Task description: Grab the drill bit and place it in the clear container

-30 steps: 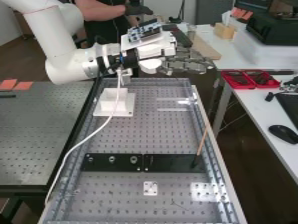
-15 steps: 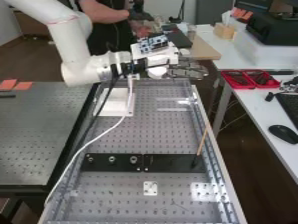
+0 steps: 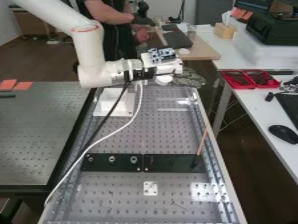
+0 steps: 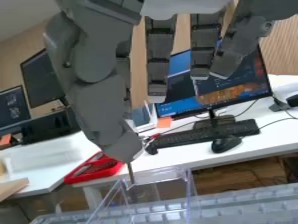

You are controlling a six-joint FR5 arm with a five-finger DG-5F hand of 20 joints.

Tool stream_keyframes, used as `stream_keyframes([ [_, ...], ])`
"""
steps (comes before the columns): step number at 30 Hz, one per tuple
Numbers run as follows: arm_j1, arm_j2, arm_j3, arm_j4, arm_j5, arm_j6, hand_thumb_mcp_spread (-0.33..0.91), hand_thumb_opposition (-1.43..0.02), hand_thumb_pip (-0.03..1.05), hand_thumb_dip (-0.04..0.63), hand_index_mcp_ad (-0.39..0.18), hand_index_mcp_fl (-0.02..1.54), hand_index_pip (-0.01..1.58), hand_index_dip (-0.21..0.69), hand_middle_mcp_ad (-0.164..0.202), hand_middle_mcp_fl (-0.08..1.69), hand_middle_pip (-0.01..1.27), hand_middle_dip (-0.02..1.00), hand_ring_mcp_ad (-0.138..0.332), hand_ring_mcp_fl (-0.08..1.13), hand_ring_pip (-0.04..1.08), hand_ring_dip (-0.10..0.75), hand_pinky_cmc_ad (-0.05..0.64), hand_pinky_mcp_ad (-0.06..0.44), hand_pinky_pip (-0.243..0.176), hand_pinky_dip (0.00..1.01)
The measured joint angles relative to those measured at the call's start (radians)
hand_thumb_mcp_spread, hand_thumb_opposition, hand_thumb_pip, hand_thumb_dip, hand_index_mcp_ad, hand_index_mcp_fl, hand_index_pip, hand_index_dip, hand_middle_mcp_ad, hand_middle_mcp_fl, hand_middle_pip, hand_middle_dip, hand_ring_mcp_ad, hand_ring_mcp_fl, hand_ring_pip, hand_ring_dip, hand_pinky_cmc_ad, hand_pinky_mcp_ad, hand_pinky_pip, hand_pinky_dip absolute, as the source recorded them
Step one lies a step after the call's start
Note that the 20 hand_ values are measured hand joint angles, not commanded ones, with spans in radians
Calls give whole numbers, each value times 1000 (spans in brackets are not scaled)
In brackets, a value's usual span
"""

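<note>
In the high view the hand is over the far end of the perforated bench, just behind and above the clear container, which stands near the bench's far right. The wrist view has the hand with its thumb bent against a finger mostly hidden behind it, while other fingers hang fairly straight. From the thumb's tip a thin grey drill bit points down, its upper part covered. Its lower end appears over the rim of the clear container; whether it is inside cannot be told.
A white block stands left of the container. Nearer lies a black plate with several round fittings, and a thin orange rod leans at its right end. A side table at the right carries red trays and a mouse.
In the high view the arm has swung right, and the hand has come lower and nearer to the clear container. The container has stayed in place.
</note>
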State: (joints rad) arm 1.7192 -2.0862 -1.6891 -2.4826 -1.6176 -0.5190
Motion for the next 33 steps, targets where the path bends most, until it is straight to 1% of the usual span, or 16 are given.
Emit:
stream_keyframes([
  [6, 22, -39, 39, -32, 2, -1, 709, -937, 501, 346, -215, 586, 1314, 236, 33, 358, 126, 511, 202, 143, 93, 319, 342, 195, 19, 209],
  [8, 28, -53, 55, -45, 3, -2, 709, -937, 497, 346, -208, 586, 1314, 236, 31, 358, 126, 511, 204, 143, 93, 319, 342, 199, 23, 209],
  [17, 42, -90, 93, -80, 4, -15, 709, -937, 497, 346, -213, 586, 1314, 236, 35, 358, 126, 511, 204, 145, 93, 319, 342, 199, 23, 209],
  [27, 40, -124, 109, -106, 18, -24, 709, -937, 497, 346, -209, 586, 1314, 236, 31, 358, 126, 511, 204, 143, 96, 316, 342, 199, 23, 209],
  [31, 36, -127, 111, -118, 17, -17, 703, -937, 497, 346, -209, 586, 1314, 236, 35, 354, 126, 511, 204, 148, 93, 316, 340, 199, 23, 209],
  [33, 34, -127, 111, -122, 14, -11, 693, -955, 501, 354, -215, 590, 1316, 236, 35, 342, 126, 511, 204, 133, 103, 316, 340, 199, 23, 209],
])
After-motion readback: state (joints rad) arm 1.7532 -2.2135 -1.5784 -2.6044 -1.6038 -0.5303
